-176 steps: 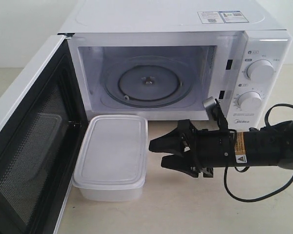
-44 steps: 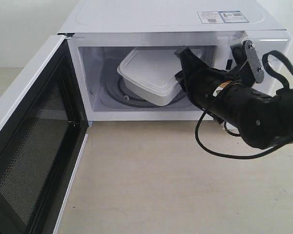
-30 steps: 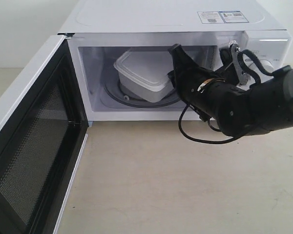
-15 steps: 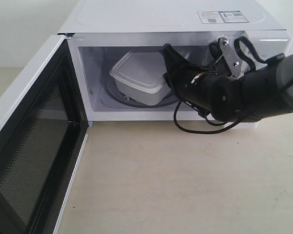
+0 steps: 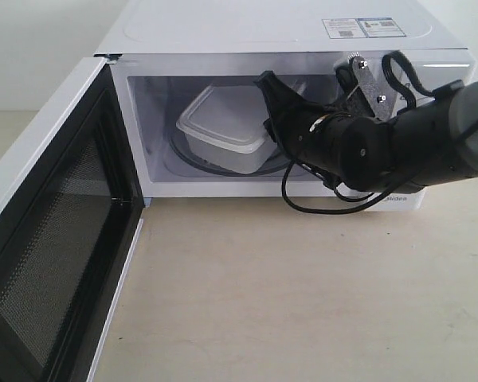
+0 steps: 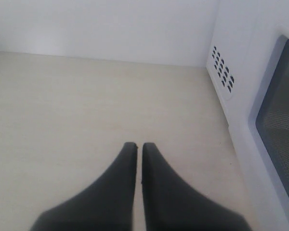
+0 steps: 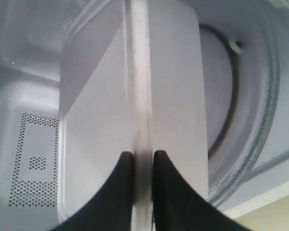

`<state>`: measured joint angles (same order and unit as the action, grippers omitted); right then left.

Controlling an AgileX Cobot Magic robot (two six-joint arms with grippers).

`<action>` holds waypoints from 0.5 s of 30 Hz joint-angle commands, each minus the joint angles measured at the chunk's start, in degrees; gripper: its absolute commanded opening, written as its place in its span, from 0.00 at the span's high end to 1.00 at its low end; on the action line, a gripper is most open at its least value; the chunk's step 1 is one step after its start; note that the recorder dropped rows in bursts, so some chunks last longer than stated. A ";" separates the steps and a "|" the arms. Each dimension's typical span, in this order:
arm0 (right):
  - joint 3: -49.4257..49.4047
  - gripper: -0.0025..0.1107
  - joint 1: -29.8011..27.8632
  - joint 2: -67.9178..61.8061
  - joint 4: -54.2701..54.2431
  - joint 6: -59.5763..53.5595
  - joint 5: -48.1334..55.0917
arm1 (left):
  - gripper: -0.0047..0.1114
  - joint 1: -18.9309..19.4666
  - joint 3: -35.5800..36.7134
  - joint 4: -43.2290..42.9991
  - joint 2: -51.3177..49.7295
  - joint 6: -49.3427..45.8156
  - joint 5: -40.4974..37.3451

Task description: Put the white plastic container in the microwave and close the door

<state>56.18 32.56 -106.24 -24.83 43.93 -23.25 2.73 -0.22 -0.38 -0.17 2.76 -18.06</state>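
The white plastic container (image 5: 223, 127) is inside the microwave (image 5: 287, 32), tilted over the glass turntable (image 5: 215, 165). My right gripper (image 5: 268, 111) reaches into the cavity and is shut on the container's rim; in the right wrist view the rim (image 7: 140, 96) runs between the two black fingers of that gripper (image 7: 140, 156). The door (image 5: 48, 239) stands wide open on the left, its mesh window facing in. My left gripper (image 6: 135, 146) is shut on nothing, over bare tabletop beside the microwave's side wall (image 6: 241, 72); it is out of the exterior view.
The right arm (image 5: 414, 147) and its cable cover the dial panel. Beige tabletop (image 5: 287, 302) lies in front of the microwave. A perforated vent (image 7: 31, 163) marks the cavity wall near the container.
The right gripper carried the container from the table up into the cavity. Over the last second it has pushed slightly further left and in, the container settling lower toward the turntable.
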 commanded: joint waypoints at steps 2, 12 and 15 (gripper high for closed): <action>0.50 0.98 0.03 0.37 0.04 -0.37 -0.41 | 0.92 0.04 0.22 0.38 0.17 -0.31 0.46; 0.50 0.92 0.03 0.37 1.68 -0.64 0.42 | 0.92 0.04 0.22 0.38 0.17 -0.31 0.46; 0.50 0.77 0.03 0.37 1.79 -0.89 0.42 | 0.92 0.04 0.22 0.38 0.17 -0.31 0.46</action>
<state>56.28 32.56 -106.24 -24.00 43.93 -21.74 2.73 -0.22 -0.38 -0.17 2.76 -18.06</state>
